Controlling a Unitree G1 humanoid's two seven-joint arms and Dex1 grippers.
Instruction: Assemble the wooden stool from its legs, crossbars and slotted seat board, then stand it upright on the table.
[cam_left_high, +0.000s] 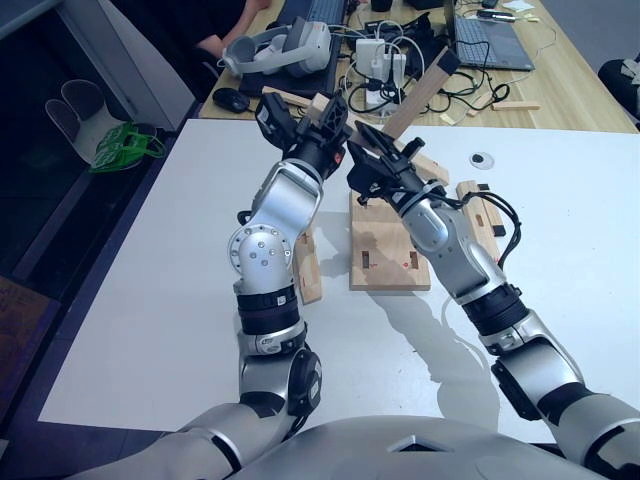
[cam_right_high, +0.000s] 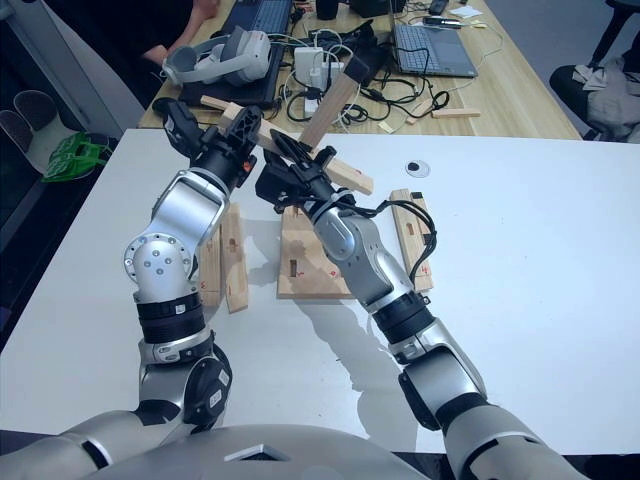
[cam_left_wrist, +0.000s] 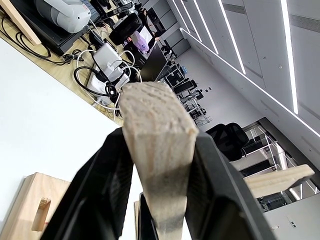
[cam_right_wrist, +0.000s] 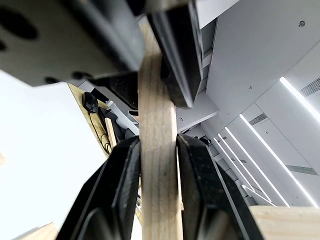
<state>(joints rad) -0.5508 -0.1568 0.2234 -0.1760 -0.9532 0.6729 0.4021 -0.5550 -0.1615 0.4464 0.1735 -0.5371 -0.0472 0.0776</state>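
Note:
Both grippers are raised above the far part of the white table. My left gripper (cam_left_high: 322, 115) is shut on a wooden leg (cam_left_wrist: 157, 130). In the right wrist view the same leg runs between my right gripper's fingers (cam_right_wrist: 122, 195) and the left gripper's jaws just beyond. My right gripper (cam_left_high: 368, 155) is shut on it too. A crossbar (cam_left_high: 420, 90) with a dark tip slants up and back from beside the right gripper. Whether it is joined to the leg I cannot tell. The slotted seat board (cam_left_high: 390, 255) lies flat under the arms.
Loose wooden pieces (cam_left_high: 308, 268) lie left of the board and another piece (cam_left_high: 480, 210) lies to its right. A small round cap (cam_left_high: 483, 158) sits at the back right. Behind the table stands a desk (cam_left_high: 560, 95) with cables, laptops and a headset. The table (cam_left_high: 560, 270) has bare room at right and front.

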